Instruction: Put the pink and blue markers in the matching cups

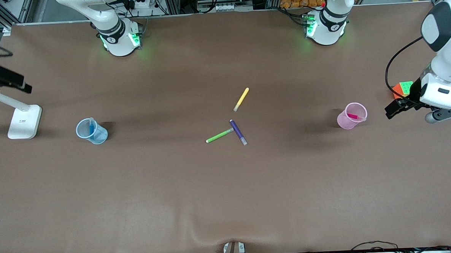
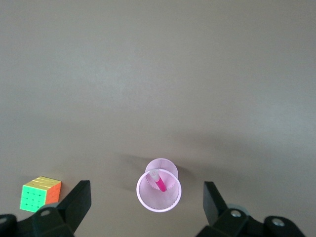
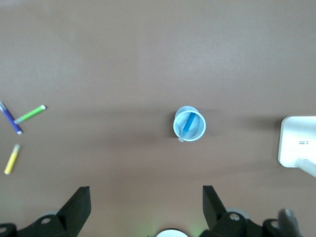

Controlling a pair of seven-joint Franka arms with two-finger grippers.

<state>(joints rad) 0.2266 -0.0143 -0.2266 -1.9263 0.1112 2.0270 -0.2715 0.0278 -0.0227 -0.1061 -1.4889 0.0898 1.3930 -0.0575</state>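
The pink cup [image 1: 350,120] stands upright toward the left arm's end of the table with the pink marker [image 1: 353,116] leaning inside it. Both also show in the left wrist view: the cup [image 2: 171,198] and the marker [image 2: 160,183]. The blue cup [image 1: 96,135] stands toward the right arm's end with the blue marker [image 1: 91,127] inside; the right wrist view shows this cup [image 3: 199,130] and marker [image 3: 186,124] too. My left gripper [image 1: 396,108] is open and empty, up in the air beside the pink cup [image 2: 146,191]. My right gripper [image 3: 146,195] is open and empty, high above the table.
A yellow pen [image 1: 241,99], a green pen [image 1: 219,135] and a purple pen [image 1: 238,132] lie mid-table, the green and purple touching. A colour cube [image 1: 402,89] sits by the left gripper. A white lamp base [image 1: 24,121] stands at the right arm's end.
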